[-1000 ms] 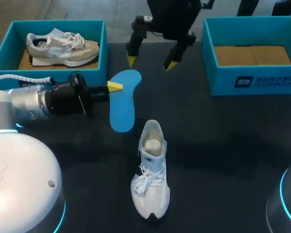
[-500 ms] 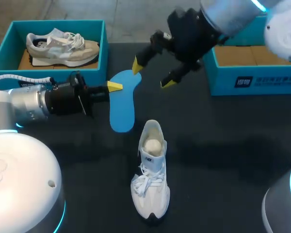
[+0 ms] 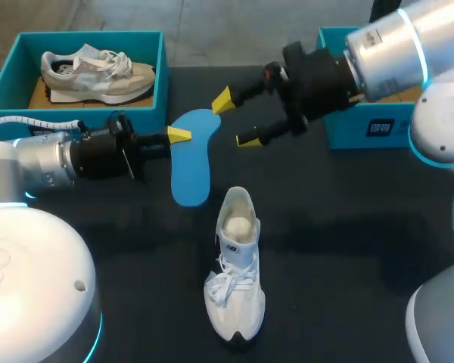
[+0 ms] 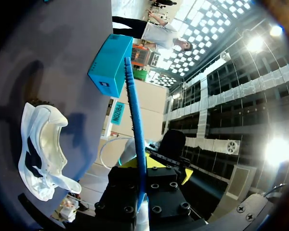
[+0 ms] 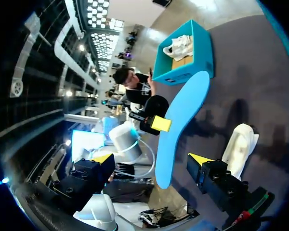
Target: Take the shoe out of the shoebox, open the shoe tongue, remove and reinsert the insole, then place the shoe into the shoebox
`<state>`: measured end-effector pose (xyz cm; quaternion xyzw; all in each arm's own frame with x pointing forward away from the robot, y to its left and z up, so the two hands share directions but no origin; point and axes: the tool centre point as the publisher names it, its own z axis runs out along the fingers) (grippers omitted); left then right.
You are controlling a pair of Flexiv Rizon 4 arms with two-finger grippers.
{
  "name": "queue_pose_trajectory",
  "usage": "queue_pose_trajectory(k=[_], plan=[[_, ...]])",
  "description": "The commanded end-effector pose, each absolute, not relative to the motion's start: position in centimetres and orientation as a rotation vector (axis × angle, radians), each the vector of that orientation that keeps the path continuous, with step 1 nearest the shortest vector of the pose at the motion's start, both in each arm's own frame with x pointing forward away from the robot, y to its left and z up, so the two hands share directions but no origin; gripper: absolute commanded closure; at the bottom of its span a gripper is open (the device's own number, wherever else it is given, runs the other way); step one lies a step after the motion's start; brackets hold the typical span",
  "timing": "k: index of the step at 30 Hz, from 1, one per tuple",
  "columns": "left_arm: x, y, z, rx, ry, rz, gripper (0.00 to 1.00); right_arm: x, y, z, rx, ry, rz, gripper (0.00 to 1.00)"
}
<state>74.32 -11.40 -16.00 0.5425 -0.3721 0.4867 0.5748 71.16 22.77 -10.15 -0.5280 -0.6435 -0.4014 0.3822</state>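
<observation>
- I'm gripping the blue insole (image 3: 193, 166) in my left end effector (image 3: 178, 134).
- My right end effector (image 3: 234, 119) is hovering wide open beside it.
- The shoe (image 3: 234, 272) is lying on the table (image 3: 348, 227).
- The right box (image 3: 340, 134) is showing a dark label (image 3: 380, 127).

Even overhead light, soft shadows on dark table (image 3: 348, 227) — wrist views glare-streaked

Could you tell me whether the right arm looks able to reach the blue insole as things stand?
Probably yes: the right gripper hangs open just beside the blue insole, nothing between them; the left gripper grips only one edge.
</observation>
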Motion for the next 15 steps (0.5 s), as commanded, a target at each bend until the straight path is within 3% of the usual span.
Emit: queue_pose_trajectory(k=[1, 15], plan=[[74.26, -11.41, -15.92, 1.274, -0.872, 1.139, 1.0, 70.83, 23.0, -10.87, -1.079, -1.349, -1.203, 0.0], [74.24, -10.47, -15.7, 1.157, -1.004, 1.26, 1.0, 70.82, 23.17, -11.2, -1.091, -1.344, -1.177, 0.0]])
